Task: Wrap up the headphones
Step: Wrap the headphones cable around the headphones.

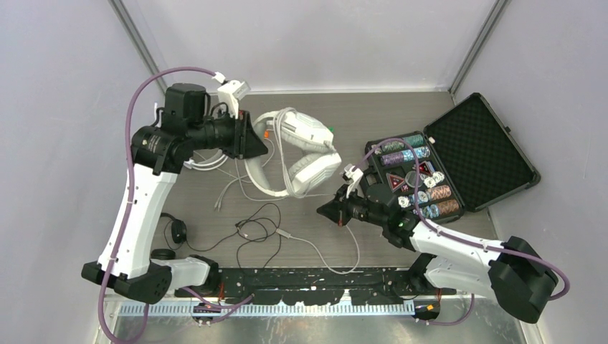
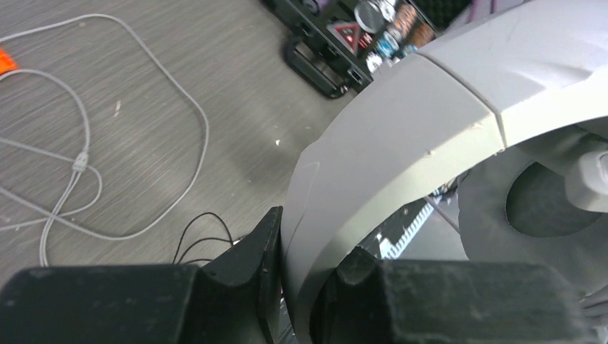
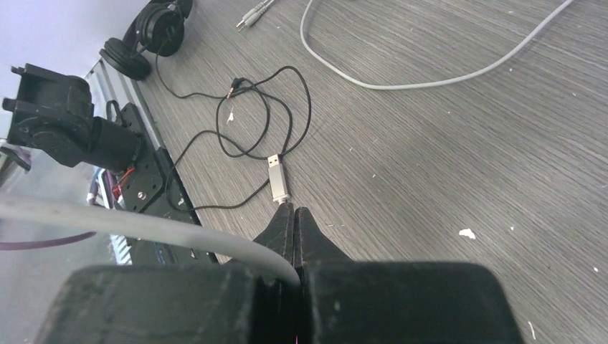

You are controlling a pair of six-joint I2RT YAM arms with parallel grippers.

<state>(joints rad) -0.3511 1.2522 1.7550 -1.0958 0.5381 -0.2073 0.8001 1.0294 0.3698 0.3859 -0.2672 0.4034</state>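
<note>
The white headphones hang in the air above the table's middle. My left gripper is shut on their headband, with one jaw on each side of the band, and a padded cup shows beside it. My right gripper is shut on the thin white cord, which enters its jaws from the left. The cord's USB plug lies on the table just past the fingertips. The black headphones lie at the front left, also in the right wrist view, with their black cord in loose loops.
An open black foam-lined case of chips stands at the right, close behind my right arm. More loose white cords lie under the left arm. A small orange piece and a green piece sit by the white headphones.
</note>
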